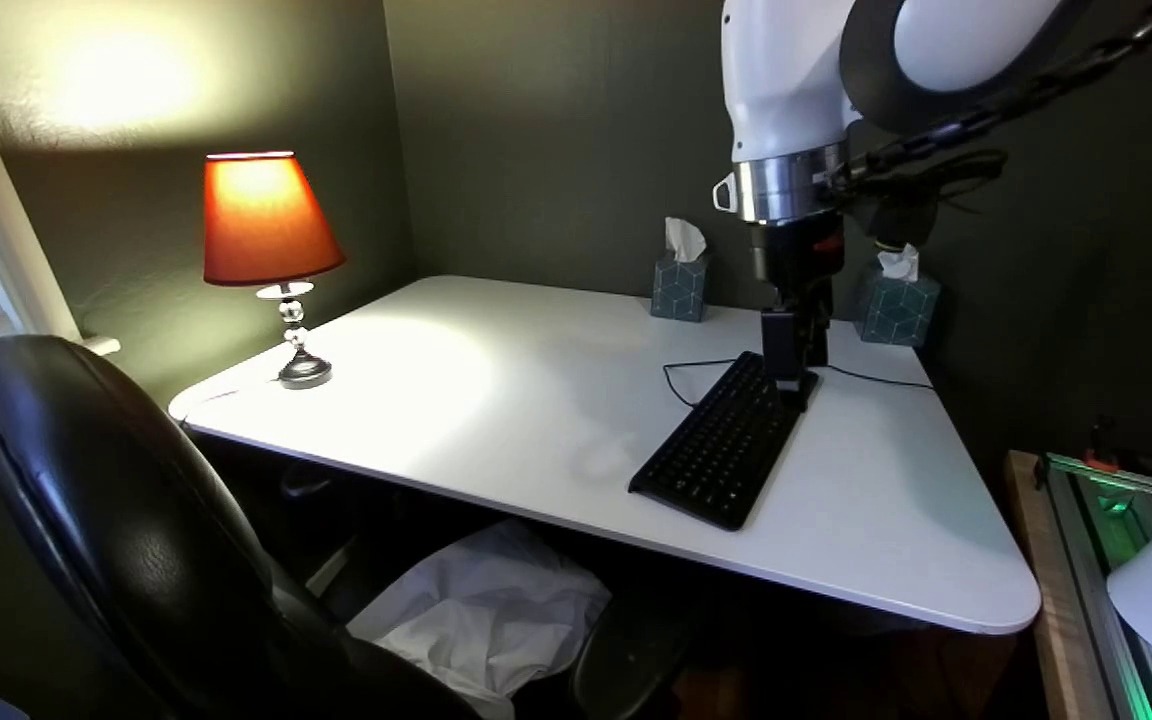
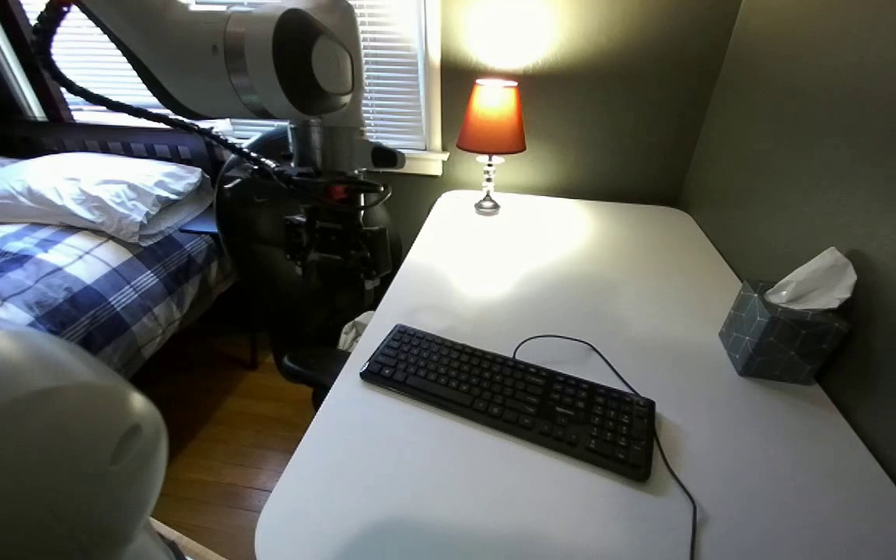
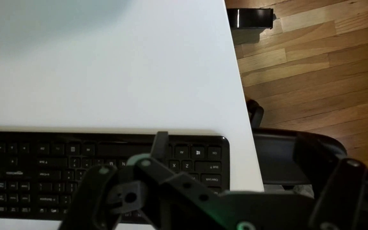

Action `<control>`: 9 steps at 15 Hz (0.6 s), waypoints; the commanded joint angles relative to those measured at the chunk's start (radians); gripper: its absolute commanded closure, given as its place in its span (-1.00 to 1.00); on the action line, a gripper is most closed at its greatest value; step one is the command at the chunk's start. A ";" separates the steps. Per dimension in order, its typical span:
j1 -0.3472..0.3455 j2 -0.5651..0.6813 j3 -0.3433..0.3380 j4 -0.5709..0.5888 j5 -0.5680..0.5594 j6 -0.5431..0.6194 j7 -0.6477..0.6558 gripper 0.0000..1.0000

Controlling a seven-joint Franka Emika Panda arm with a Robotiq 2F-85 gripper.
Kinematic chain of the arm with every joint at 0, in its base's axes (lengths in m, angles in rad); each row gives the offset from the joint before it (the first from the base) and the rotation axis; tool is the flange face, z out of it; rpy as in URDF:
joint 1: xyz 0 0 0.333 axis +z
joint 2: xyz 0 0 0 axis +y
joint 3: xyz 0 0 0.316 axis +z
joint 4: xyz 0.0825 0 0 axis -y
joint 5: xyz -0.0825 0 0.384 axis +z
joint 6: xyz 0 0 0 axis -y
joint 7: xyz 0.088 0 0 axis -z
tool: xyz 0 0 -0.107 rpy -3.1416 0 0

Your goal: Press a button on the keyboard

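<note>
The black keyboard lies flat on the white desk, one short end near the desk's front edge. It also shows in an exterior view, with its thin cable behind it. In the wrist view the keyboard runs along the lower left, its letters upside down. My gripper is open and empty. One finger shows over the bottom-row keys near the Ctrl end; the other is out past the desk edge, over the chair. In both exterior views the gripper hangs pointing down, apart from the keyboard.
The white desk bears a red lamp at the far end and tissue boxes by the wall. A black chair stands at the front edge. A bed is beyond the arm.
</note>
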 commanded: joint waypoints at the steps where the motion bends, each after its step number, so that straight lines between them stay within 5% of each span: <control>1: -0.019 0.066 -0.032 -0.009 -0.009 0.050 -0.010 -1.00; 5: -0.028 0.135 -0.058 -0.008 0.000 0.091 -0.030 -1.00; 7: -0.027 0.159 -0.066 -0.009 0.002 0.108 -0.037 -0.46; 9: -0.028 0.184 -0.072 -0.009 0.006 0.130 -0.045 -0.16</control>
